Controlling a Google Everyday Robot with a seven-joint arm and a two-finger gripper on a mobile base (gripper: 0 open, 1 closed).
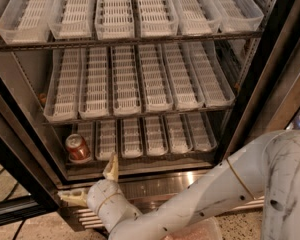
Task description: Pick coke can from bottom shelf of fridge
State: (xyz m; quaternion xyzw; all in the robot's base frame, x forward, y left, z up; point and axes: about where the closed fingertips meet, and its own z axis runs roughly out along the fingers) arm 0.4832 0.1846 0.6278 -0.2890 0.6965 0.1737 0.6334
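One coke can (pixel 78 148), not yet grasped, is sitting upright in the leftmost lane of the bottom shelf (pixel 155 135).
Gripper (pixel 88 180) is hovering low before the fridge (pixel 162 186) base, just below the can, fingers gaping wide and carrying nothing; reaching in, closing and lifting are all remaining.

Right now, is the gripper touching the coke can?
Apart. Camera view shows the open gripper below and right of the coke can, a gap between them.
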